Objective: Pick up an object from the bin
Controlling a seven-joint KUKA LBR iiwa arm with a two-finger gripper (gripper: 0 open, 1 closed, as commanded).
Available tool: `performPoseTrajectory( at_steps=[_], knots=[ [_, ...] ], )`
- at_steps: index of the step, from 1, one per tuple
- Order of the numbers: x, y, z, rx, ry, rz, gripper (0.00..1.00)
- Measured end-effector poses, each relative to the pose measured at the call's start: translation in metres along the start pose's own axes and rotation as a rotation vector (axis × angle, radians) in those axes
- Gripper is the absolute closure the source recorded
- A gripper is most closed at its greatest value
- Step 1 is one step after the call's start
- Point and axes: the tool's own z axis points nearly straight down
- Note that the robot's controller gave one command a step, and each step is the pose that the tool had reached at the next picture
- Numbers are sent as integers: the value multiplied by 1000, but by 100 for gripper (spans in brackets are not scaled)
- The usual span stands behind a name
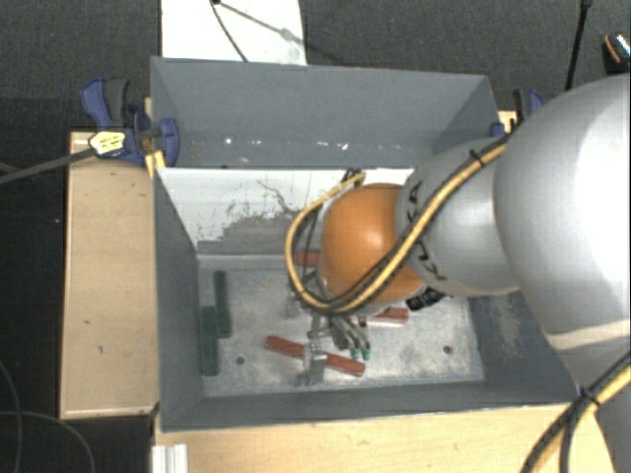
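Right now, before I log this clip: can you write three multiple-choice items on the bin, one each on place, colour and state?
1. In the bin, the green bar lies: A) at the right B) at the left C) in the middle.
2. The stick just left of the claw is: A) blue B) yellow C) red.
3. The claw is: A) low at the bin floor B) high above the rim C) outside the walls.
Key: 1 B, it lies along the left wall; 2 C, it looks reddish against the grey floor; 3 A, its tip is down by the stick.

Grey bin (pixel 177 294) w/ red sticks (pixel 284 345), dk green bars (pixel 210 338), orange wrist cover (pixel 360 239).
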Motion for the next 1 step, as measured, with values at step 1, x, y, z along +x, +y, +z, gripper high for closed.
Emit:
performPoseTrajectory(
  at_steps=[1],
  knots=[
    [-2,1,-5,-2,-8,7,100]
  ],
)
